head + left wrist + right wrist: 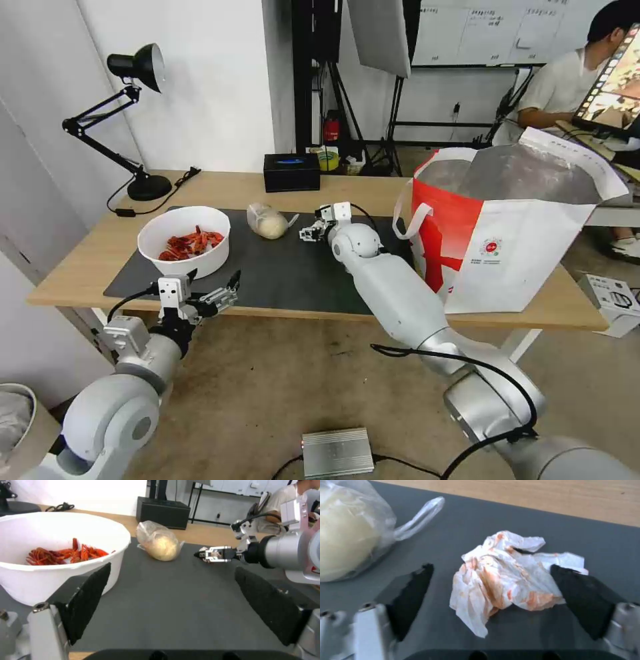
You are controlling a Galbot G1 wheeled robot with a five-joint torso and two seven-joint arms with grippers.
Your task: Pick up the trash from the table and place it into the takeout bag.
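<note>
A white wall [213,87] is standing behind the work area, with a black desk lamp [127,113] leaning out before it. Dark stands [393,100] are rising over the brownish floor [267,387], where a metal box [337,452] is lying.

Crumpled tissue on mat [293,273] btwn bowl [185,240] & takeout bag [513,233]; knotted bag [268,221] sits nr far edge.

bowl [184,241] left on mat [280,273] | knotted bag [267,221] centre | takeout bag [513,233] right

Lab or studio (bare floor): light stands [400,100], whiteboard [493,30].
</note>
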